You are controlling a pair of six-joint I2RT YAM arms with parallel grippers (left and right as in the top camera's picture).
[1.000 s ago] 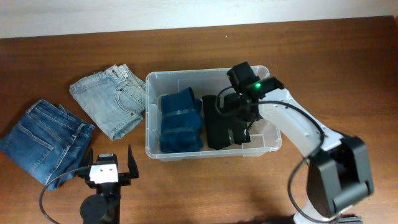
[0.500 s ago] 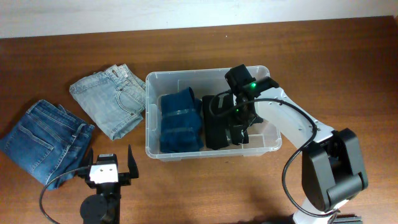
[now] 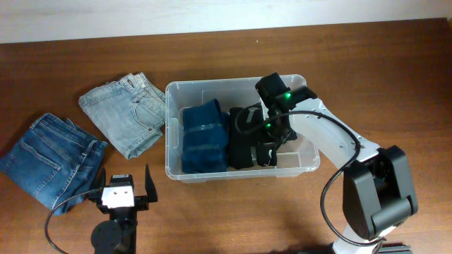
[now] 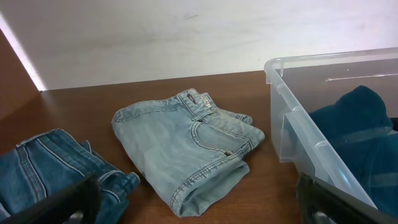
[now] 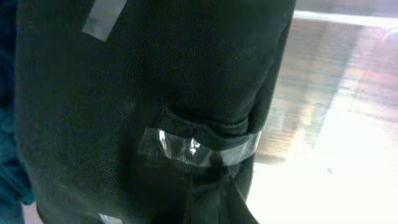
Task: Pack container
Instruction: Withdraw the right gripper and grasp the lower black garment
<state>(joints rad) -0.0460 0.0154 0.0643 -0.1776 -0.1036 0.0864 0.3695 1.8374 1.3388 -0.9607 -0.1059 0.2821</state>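
Overhead: the container (image 3: 171, 93) was seen at mid-table (image 3: 395, 63), w/ a folded blue garment (image 3: 205, 137) in its left half & a black bundle (image 3: 241, 149) touching it on the right. The right gripper (image 3: 267, 140) was lowered inside the bin against the black bundle; whether its fingers were spread or pinched couldn't be told. The left gripper (image 3: 125, 180) was parked at the near edge, left of the bin, fingers spread wide w/ nothing between. Light-wash jeans (image 3: 126, 116) were laid just left of the bin, dark jeans (image 3: 49, 159) further left & nearer. Left wrist: both jeans were seen ahead, the bin's clear wall at right w/ blue cloth behind it, dark fingertips wide apart at the near corners. Right wrist: the view was filled by black fabric crossed by clear tape (image 5: 196, 146), the bin's clear plastic showing at right; finger state couldn't be told.
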